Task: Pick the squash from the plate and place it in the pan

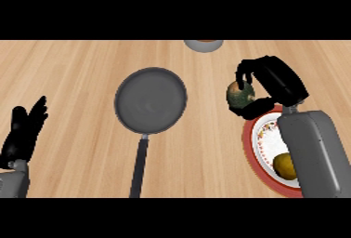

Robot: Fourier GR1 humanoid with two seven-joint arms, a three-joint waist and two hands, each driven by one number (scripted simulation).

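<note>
The right hand has its fingers and thumb curled round the squash, a mottled green and tan thing, and grips it. The squash is off the plate, held just beyond the plate's far rim and to the right of the pan, apart from it. The right forearm comes in from the lower edge and lies across the plate, hiding much of it. A yellow-brown item lies on the plate beside the forearm. The left hand rests at the left edge, fingers straight and pointing up, holding nothing. A bowl sits at the far edge of the tabletop.
</note>
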